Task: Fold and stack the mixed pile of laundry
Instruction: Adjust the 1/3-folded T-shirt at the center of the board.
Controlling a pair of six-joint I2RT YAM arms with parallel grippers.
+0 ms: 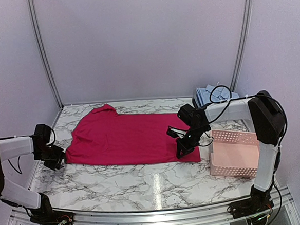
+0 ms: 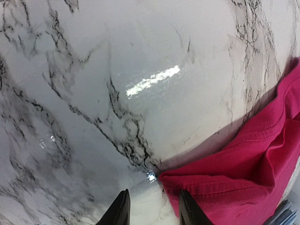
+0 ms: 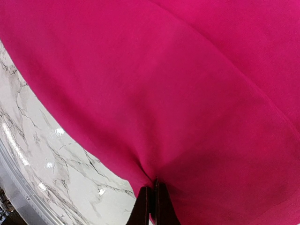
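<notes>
Right pincer (image 3: 152, 197) is clamped on the near hem of the magenta garment (image 1: 126, 137) spread across the worktop (image 1: 145, 185), while the left pincer (image 2: 153, 197) stands slightly open beside its corner, so a one-sided pull could skew it.

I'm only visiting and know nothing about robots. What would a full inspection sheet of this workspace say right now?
Surface: marble-patterned table, glossy, with some glare.
Job's things: magenta garment spread flat mid-table; light blue shirt bunched at the far right.
Clutter: pink lattice basket on the table's right side.
Claws: left claw open, at the garment's near-left corner; right claw shut, pinching the garment's near-right edge.
Cables: one black cable loops up at the far right, by the shirt.
Surroundings: pale walls, with metal poles at the back corners.
</notes>
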